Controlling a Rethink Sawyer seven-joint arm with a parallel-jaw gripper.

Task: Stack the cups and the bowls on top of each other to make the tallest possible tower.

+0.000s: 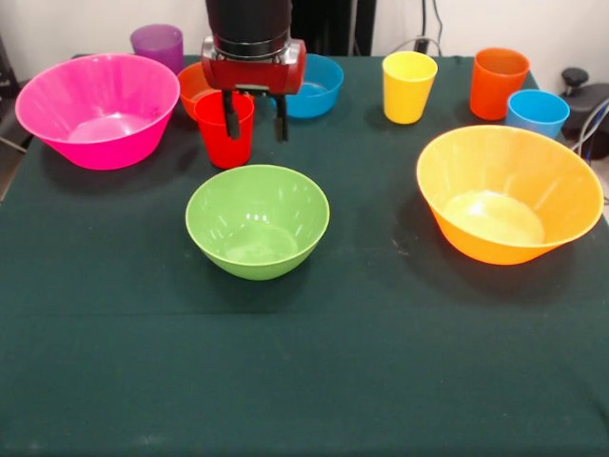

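Observation:
Seen from the front, my gripper point(256, 118) hangs open over the back left of the table. One finger point(231, 114) is at the red cup point(221, 138), over or in front of its mouth, and the other is just outside the cup's right side. The red cup stands upright. Behind it are the small orange bowl point(193, 84) and the small blue bowl point(322, 88). The pink bowl point(95, 109) and purple cup point(157, 45) are at the left. The green bowl point(257, 221) is in the middle. The yellow cup point(408, 86), orange cup point(497, 83), light blue cup point(536, 112) and yellow-orange bowl point(509, 195) are at the right. Nothing is stacked.
A dark green cloth point(304, 381) covers the table. A black device with cables point(582, 95) sits off the table's right edge, seen from the front.

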